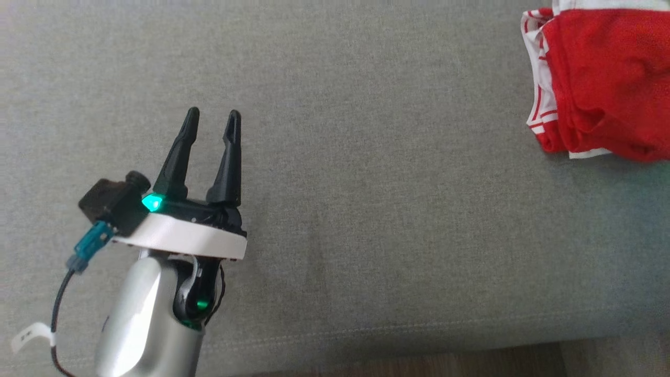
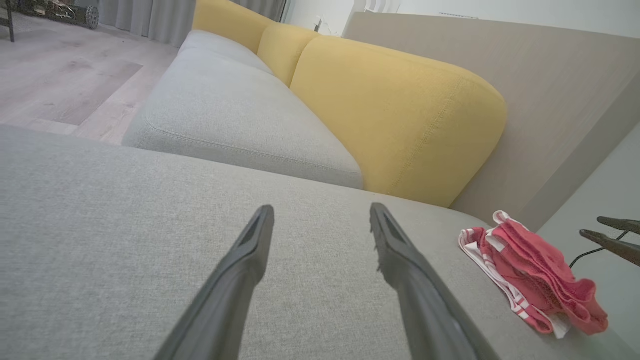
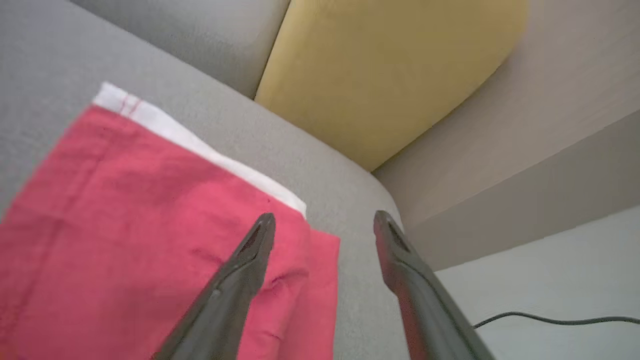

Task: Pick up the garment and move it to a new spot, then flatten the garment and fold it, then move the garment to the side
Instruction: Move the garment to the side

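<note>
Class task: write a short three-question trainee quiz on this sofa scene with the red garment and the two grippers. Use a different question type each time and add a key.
1. True or false: the left gripper holds the red garment.
2. Multiple choice: the garment lies on A) a wooden table, B) the grey seat cushion, C) a plastic basket.
3. Fill in: in its own wrist view, the right gripper is beside the garment's edge with its jaws ____.

Key: 1 false, as it is well apart from the garment with nothing between its jaws; 2 B; 3 open.
</note>
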Tool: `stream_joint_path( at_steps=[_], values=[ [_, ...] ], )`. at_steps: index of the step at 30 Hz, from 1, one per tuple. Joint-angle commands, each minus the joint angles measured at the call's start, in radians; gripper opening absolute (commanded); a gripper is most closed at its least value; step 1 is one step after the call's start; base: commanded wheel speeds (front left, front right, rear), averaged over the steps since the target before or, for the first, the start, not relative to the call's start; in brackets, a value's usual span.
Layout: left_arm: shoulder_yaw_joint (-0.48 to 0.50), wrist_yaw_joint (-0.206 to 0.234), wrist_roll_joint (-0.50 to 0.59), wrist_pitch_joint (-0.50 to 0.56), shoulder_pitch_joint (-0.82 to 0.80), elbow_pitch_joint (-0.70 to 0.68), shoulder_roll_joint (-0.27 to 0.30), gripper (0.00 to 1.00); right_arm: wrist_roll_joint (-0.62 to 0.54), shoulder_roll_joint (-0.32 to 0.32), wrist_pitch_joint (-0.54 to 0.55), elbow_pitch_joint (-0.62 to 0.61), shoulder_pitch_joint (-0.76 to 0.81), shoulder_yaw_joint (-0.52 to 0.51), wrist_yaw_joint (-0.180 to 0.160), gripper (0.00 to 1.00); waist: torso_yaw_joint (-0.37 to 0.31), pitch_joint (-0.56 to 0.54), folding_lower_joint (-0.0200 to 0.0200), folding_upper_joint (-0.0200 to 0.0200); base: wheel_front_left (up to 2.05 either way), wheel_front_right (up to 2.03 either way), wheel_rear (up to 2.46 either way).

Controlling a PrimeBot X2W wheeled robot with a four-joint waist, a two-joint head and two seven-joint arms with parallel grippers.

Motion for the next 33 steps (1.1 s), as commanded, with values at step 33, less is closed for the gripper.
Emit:
stream_joint_path(
  at_steps=[33],
  values=[
    [0.004,0.061,-0.028,-0.006,0.181,-0.02,0.008,1.0,-0.047,0.551,-0.383,-0.306,0.437,-0.179,-0.001,1.0,0.11,-0.283,0.0,0.0,0.0,0.0,0.0]
  ],
)
